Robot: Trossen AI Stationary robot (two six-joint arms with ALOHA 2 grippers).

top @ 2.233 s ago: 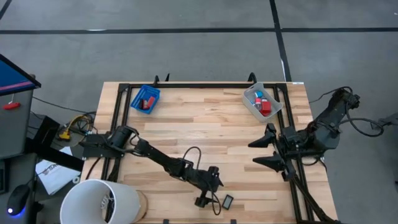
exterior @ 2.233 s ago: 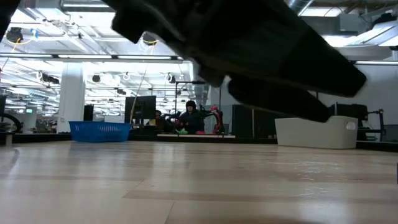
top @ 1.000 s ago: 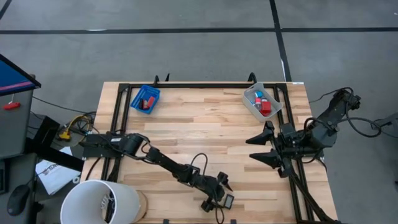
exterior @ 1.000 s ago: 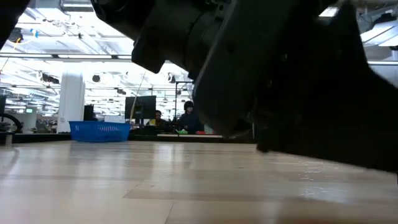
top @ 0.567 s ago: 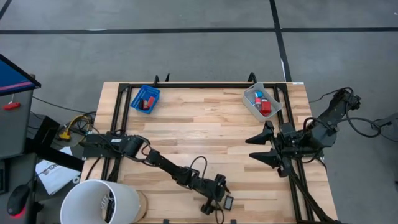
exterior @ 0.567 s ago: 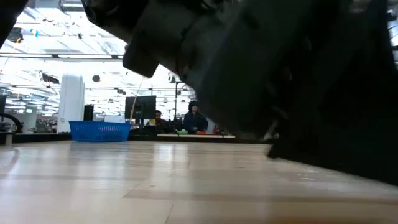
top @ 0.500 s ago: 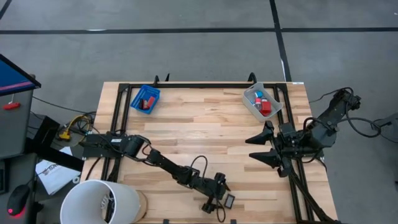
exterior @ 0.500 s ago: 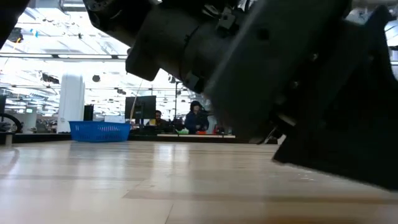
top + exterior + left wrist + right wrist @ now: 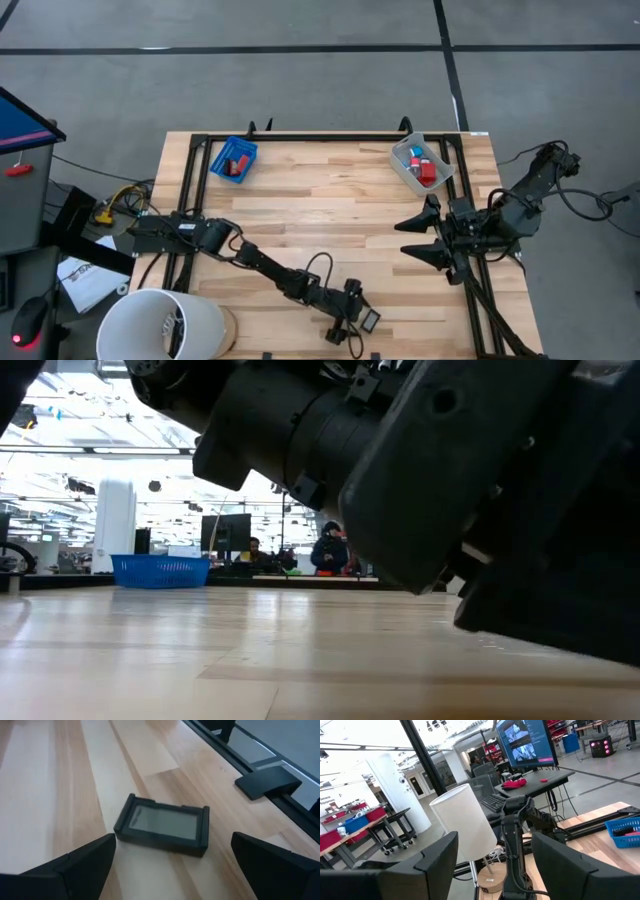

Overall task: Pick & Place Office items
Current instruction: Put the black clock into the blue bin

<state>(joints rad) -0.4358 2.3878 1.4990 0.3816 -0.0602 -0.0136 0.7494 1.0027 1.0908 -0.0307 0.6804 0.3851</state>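
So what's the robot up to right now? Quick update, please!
Left gripper open, straddling black rectangle flat on the table. Right gripper parked at right edge. Nothing in the way.

A small rectangle (image 9: 369,321) is lying flat on the tabletop (image 9: 320,220) near its front edge, and the left pincer (image 9: 352,325) is hovering over it with one finger on either side. A tray (image 9: 233,159) is sitting at the far left corner and a bin (image 9: 421,165) at the far right, each holding small pieces. The right pincer (image 9: 420,242) is hanging over the right side, in front of the bin.
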